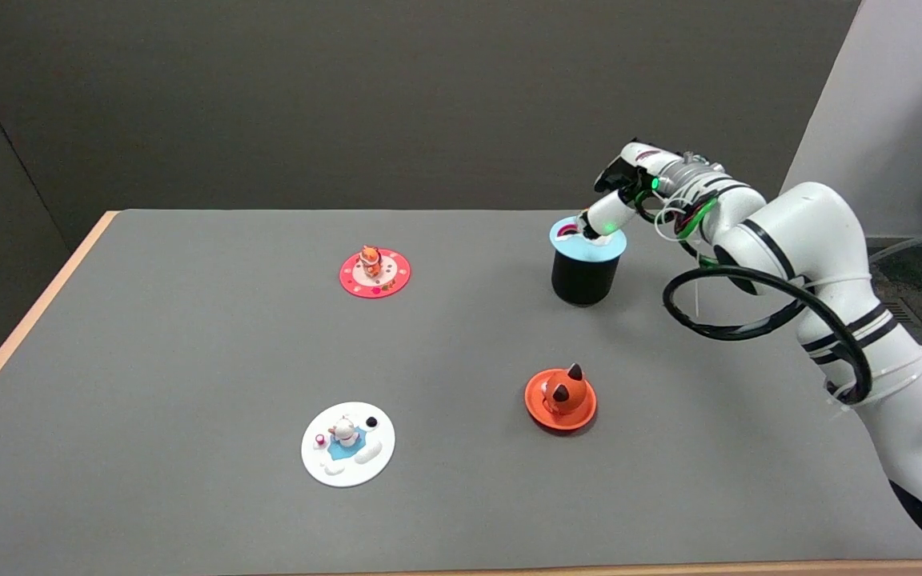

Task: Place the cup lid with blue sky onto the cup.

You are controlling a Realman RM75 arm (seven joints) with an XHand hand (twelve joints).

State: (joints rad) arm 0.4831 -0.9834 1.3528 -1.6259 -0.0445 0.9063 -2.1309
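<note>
The white lid (348, 444) lies near on the tabletop (189, 344), unneeded, while far right the blue lid (587, 239) sits on the cup (584, 279), the hand (617, 204) resting open on it.

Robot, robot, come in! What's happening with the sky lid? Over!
Right hand fingers on round light-blue sky lid. Lid sits atop black cup. Nothing in the way.

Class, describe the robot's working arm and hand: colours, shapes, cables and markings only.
The right arm is glossy white with rounded segments, thin black bands at its joints and a thick black cable looping beside it. Thin white wires gather at the silvery wrist. The right hand is black and white, with a green light.
</note>
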